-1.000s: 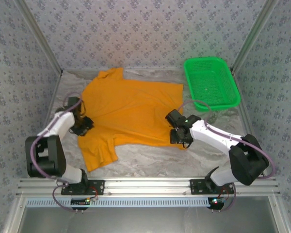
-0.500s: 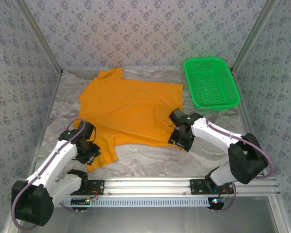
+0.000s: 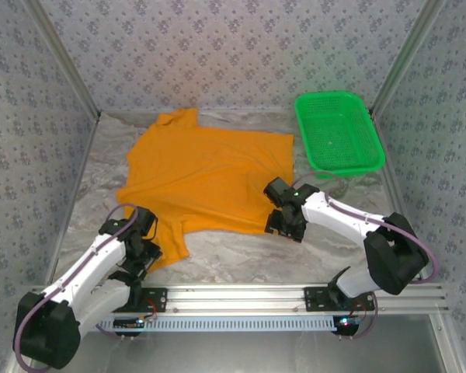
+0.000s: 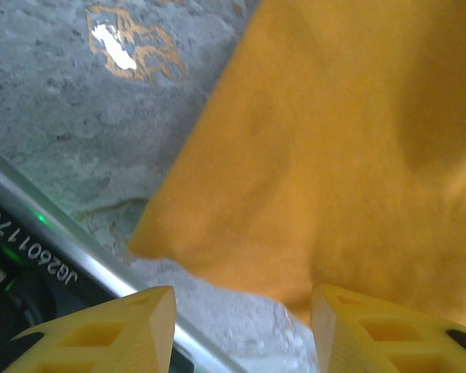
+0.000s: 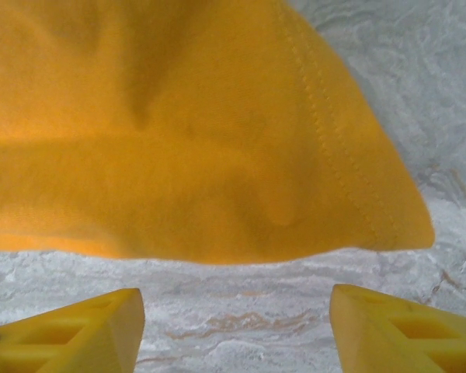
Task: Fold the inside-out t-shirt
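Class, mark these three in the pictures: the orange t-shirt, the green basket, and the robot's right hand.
t-shirt [image 3: 210, 175], top external view, middle of the body.
green basket [image 3: 348, 169], top external view, near rim.
right hand [image 5: 234, 311], right wrist view, midway between its open fingertips.

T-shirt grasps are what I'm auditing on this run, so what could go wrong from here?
1. The right gripper stands open over bare table, with the t-shirt hem lying ahead of its fingertips. Closing now would likely catch nothing.
2. The left gripper is open at the cloth's corner, close to the metal rail. It may pinch only a sliver, which could slip when lifted.
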{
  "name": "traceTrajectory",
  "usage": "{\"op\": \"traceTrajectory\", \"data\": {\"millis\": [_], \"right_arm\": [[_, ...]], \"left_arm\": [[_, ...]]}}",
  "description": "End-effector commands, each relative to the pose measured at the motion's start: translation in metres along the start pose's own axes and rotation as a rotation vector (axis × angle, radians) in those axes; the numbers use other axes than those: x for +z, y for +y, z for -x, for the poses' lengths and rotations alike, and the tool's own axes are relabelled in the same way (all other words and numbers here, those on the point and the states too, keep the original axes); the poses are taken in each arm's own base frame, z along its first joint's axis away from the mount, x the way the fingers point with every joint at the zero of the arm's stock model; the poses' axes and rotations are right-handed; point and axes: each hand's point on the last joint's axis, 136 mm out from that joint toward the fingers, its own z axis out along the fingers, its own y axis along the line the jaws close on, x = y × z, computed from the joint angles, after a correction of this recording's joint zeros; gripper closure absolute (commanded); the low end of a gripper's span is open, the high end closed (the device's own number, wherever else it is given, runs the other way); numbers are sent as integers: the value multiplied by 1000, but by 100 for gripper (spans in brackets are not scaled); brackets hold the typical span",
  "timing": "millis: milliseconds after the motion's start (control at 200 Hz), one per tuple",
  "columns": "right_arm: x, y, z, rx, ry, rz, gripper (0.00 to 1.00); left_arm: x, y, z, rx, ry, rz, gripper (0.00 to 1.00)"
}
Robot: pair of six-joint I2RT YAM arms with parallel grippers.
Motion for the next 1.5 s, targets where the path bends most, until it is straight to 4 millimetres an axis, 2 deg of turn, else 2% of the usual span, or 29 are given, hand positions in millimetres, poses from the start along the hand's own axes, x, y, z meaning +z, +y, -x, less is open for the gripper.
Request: {"op": "traceTrajectory", "data": {"millis": [0, 85, 220, 265, 335, 415, 465, 550, 590, 630, 695, 810, 880, 974, 1104, 1204, 1254, 1329, 1369, 1404, 1494], "right_arm": [[0, -13, 9, 5, -58, -28, 31], [7, -13, 12, 12, -52, -11, 25], [21, -27, 13, -23, -60, -83, 26], [28, -31, 12, -21, -51, -93, 26], [38, -34, 9, -40, -38, -107, 26], [46, -37, 7, -63, -21, -139, 28], [49, -37, 5, -62, -10, -139, 29], [52, -33, 4, -67, -14, -109, 43], [52, -33, 4, -68, -22, -106, 57], [49, -35, 6, -68, -31, -112, 67], [39, -39, 12, -68, -74, -136, 83], [9, -57, 25, -46, -195, -202, 97], [-9, -73, 32, -19, -271, -258, 100], [-29, -99, 34, 27, -348, -353, 100], [-49, -111, 30, 14, -382, -400, 100], [-60, -106, 20, -5, -377, -385, 97], [-66, -105, 8, 2, -372, -385, 94], [-69, -91, -14, -9, -366, -342, 90], [-67, -76, -23, -38, -335, -279, 88], [-70, -61, -22, -95, -334, -224, 88], [-84, -43, -18, -133, -308, -162, 91]], "left_arm": [[6, 12, 10, -25, -53, 65, 51], [5, 10, 16, -27, -88, 61, 51], [-1, 1, 25, 22, -158, 69, 52], [-1, 0, 28, 31, -169, 78, 56], [7, -2, 26, 34, -155, 78, 66], [25, -3, 19, 21, -108, 59, 89], [27, -2, 19, 15, -108, 63, 99], [24, -4, 22, 45, -129, 64, 100], [23, -5, 23, 53, -135, 56, 100], [20, -4, 25, 60, -146, 52, 100], [4, -7, 33, 103, -200, 46, 100], [-46, -3, 59, 134, -374, 63, 100], [-80, -3, 72, 145, -481, 40, 100], [-112, 3, 82, 158, -571, 24, 100], [-127, 8, 79, 171, -572, 6, 100], [-137, 10, 75, 174, -567, -36, 100], [-147, 12, 75, 176, -584, -53, 100], [-166, 20, 80, 196, -647, -51, 100], [-178, 22, 85, 203, -691, -54, 100], [-190, 23, 90, 210, -739, -65, 100], [-220, 10, 100, 239, -846, -115, 100]]}}
